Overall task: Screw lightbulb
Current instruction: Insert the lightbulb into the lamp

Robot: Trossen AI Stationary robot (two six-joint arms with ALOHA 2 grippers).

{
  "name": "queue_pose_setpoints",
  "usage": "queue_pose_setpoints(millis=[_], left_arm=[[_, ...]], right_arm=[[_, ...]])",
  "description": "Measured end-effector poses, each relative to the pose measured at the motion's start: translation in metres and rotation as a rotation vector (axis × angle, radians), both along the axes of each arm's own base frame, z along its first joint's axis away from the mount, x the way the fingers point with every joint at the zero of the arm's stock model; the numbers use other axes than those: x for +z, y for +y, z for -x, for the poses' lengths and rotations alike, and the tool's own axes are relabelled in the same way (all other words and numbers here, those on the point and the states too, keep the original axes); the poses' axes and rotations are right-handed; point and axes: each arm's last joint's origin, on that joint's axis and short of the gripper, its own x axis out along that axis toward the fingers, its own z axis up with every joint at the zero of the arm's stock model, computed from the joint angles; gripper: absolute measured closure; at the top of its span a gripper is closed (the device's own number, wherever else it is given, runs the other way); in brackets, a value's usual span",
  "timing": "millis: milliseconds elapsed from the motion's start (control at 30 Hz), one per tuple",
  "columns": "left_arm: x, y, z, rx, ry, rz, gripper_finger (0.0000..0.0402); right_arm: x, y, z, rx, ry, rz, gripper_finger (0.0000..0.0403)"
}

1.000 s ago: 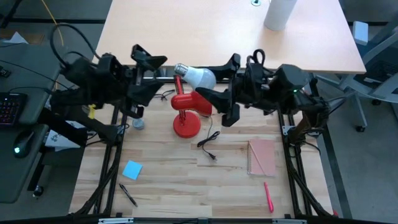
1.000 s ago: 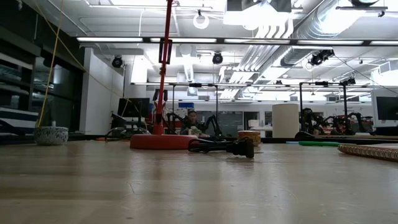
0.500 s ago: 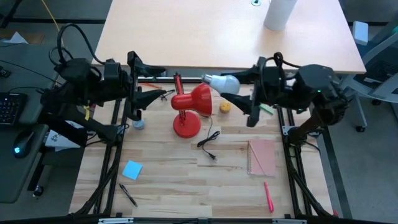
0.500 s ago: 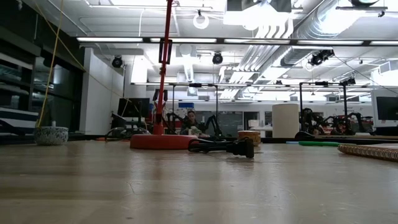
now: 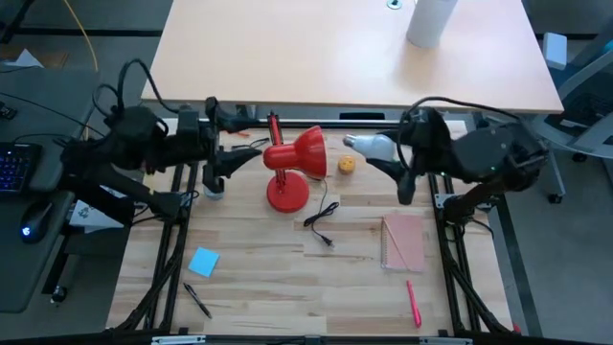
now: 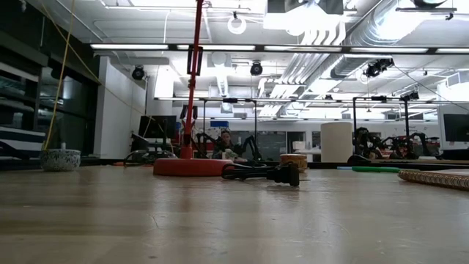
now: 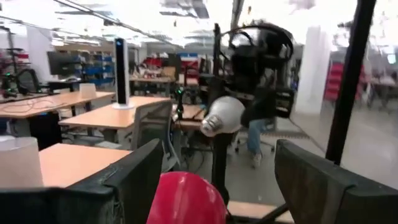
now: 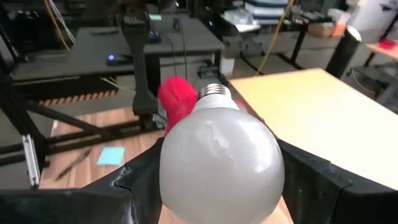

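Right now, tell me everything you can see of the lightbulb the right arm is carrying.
The lightbulb is a white, frosted-looking rounded globe narrowing to a ribbed silver screw base. The right gripper holds it in the air by the globe, one finger on each side, with the base pointing toward the red lamp. In the high view it lies roughly level, just right of the lamp's shade and apart from it, above the small yellow-orange ball. Nothing else touches it.

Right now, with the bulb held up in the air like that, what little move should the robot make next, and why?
Probably keep lowering the right pincer and moving it away from the red lamp, before lining up the screw base with the shade's opening. The lightbulb is clamped in that pincer, base pointing at the lamp, but a gap with a small yellow-orange object below it separates them. The left pincer waits open beside the lamp.
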Motion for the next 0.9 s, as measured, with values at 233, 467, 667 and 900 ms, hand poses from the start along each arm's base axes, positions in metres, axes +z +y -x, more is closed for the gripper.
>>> queue_pose_setpoints(millis=[233, 467, 667, 900], left_arm=[[-0.043, 0.007, 0.024, 0.093, -0.103, 0.119, 0.0117], [-0.087, 0.009, 0.033, 0.097, -0.169, 0.267, 0.0117], [-0.102, 0.010, 0.037, 0.081, -0.203, 0.323, 0.0117], [-0.099, 0.014, 0.041, 0.076, -0.236, 0.334, 0.0117]], right_arm=[[-0.016, 0.007, 0.024, -0.112, 0.103, -0.043, 0.0149], [-0.031, 0.023, 0.038, -0.155, 0.077, -0.106, 0.0149], [-0.085, 0.033, 0.036, -0.234, 0.118, -0.199, 0.0149], [-0.149, 0.027, 0.033, -0.258, -0.041, -0.366, 0.0149]])
